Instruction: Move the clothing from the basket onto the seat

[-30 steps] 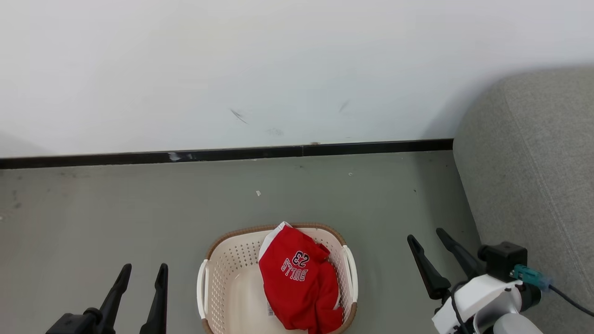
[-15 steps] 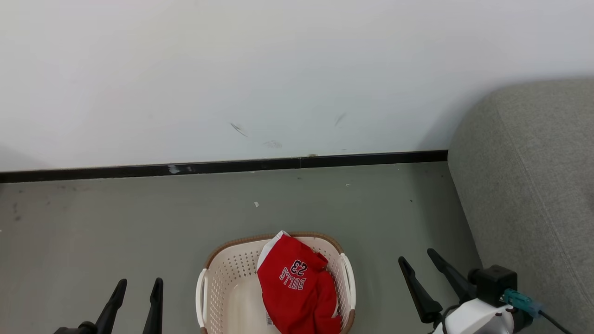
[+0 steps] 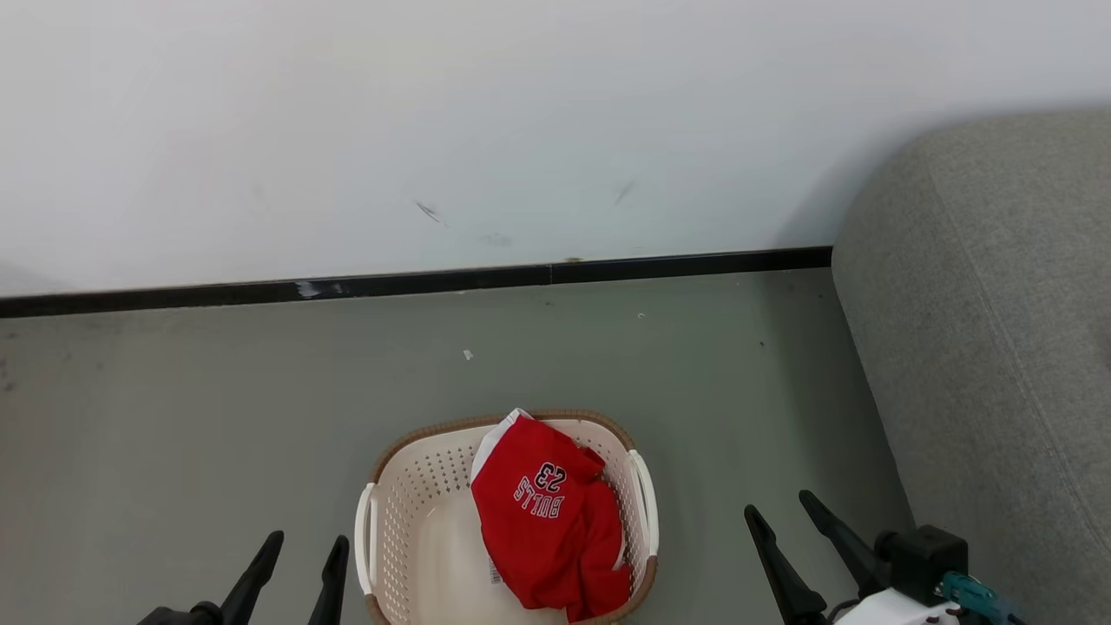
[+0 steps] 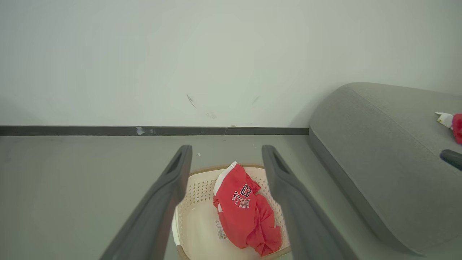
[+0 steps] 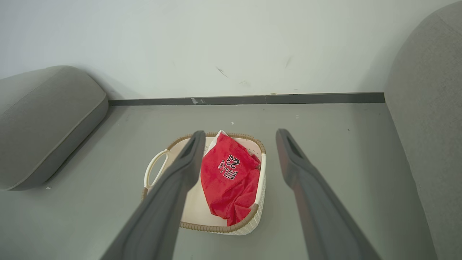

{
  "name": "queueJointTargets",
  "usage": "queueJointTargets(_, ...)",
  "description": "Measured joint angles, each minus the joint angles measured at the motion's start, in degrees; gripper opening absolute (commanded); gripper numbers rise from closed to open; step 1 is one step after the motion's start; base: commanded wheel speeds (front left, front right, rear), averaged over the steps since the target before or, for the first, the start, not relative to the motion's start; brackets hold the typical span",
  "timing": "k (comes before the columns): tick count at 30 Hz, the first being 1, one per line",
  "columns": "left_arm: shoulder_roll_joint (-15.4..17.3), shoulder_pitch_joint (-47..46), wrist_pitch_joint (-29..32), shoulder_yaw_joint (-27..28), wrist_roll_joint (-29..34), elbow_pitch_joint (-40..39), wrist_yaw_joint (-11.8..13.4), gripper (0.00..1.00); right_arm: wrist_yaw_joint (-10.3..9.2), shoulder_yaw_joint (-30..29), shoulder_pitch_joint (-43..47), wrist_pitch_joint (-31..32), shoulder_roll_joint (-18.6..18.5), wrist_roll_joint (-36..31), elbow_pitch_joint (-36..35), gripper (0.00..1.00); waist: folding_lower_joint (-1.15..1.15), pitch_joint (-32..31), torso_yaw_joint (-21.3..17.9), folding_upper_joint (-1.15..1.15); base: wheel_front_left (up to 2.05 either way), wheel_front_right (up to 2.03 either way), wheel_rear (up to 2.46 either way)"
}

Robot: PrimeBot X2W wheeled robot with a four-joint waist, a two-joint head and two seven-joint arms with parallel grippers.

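Hanging open and empty at 7 o'clock of the head view: left gripper (image 3: 307, 545), two long dark fingers parted, touching nothing. Right gripper (image 3: 779, 508) at 5 o'clock, fingers likewise spread, nothing held. Between them, at 6 o'clock: cream-white perforated plastic basket (image 3: 417, 486), brown woven-look rim, standing on grey floor (image 3: 174, 408). Inside, against its 3 o'clock wall: crumpled red garment (image 3: 547, 521), white trim, printed "BULLS 23". Large grey woven-fabric seat (image 3: 981, 347) at 3 o'clock, apart from basket.

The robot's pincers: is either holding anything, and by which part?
Nothing is held: left gripper and right gripper are open; the BULLS 23 garment lies in the basket.
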Motion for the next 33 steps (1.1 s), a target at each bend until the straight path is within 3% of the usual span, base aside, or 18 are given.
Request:
queueJointTargets(16,0.2,-8.4,9.0,-7.1,1.8,2.1,-3.5,1.0,0.0,-2.3,2.5,0.0,1.4,-3.0,-4.5,1.0,0.0,7.0,-1.8,0.0,0.0,0.0,0.0)
queueJointTargets(33,-2.3,-20.7,17.6,-9.3,2.6,7.1,-3.6,1.0,0.0,-2.5,1.3,0.0,2.3,-3.1,-8.7,1.0,0.0,16.8,-4.7,0.0,0.0,0.0,0.0)
